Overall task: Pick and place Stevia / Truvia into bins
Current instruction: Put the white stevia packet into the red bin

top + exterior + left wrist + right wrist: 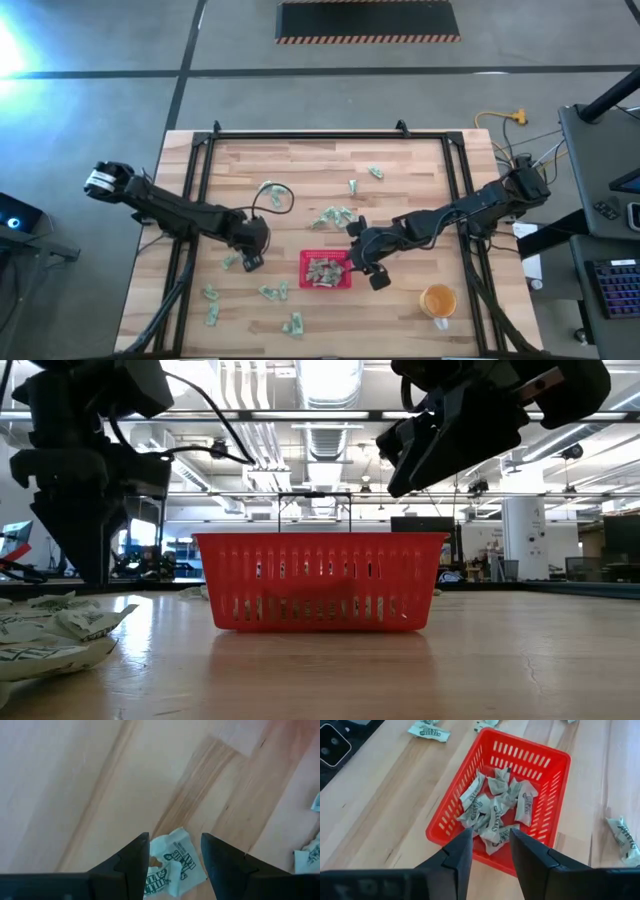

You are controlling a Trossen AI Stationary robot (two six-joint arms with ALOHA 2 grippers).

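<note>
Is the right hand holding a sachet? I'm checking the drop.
No. In the right wrist view the right hand is open and bare above the sachets in the red tray.

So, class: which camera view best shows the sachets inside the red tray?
The right wrist view: the sachets lie heaped in the red tray. The high view shows them small; the low view shows only the tray's wall; the left wrist view misses it.

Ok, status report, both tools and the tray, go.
Right tool open over red tray, nothing held. Left tool open, straddling a sachet on the table. Sachets piled in tray. Nothing in the way.
</note>
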